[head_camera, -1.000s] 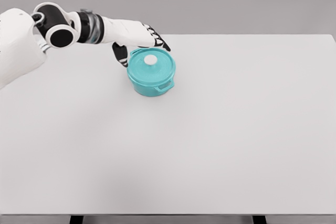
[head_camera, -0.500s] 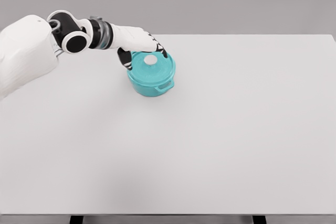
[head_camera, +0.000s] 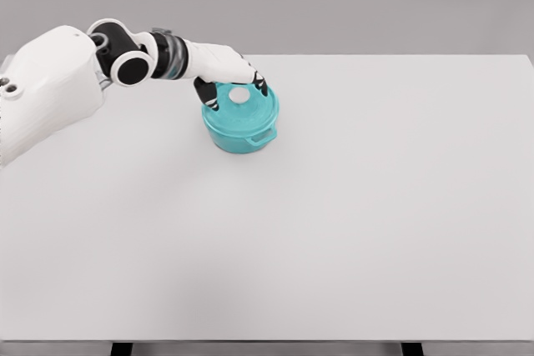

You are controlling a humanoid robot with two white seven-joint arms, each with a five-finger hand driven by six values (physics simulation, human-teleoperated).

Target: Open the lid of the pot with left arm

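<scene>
The teal pot (head_camera: 240, 121) is set on the surface (head_camera: 350, 206), lid (head_camera: 243, 108) on. The left hand (head_camera: 229, 78) is held over the lid, fingers (head_camera: 259, 82) spread around its white knob (head_camera: 239, 96), presumably for gripping.

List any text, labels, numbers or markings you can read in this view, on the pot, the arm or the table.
None: no readable text in the head view.
Teal pot: plain, no label or brand.
Lid and white knob: unmarked.
Left hand, over the lid: white with black segments, no lettering.
Table: plain white, no markings.
</scene>
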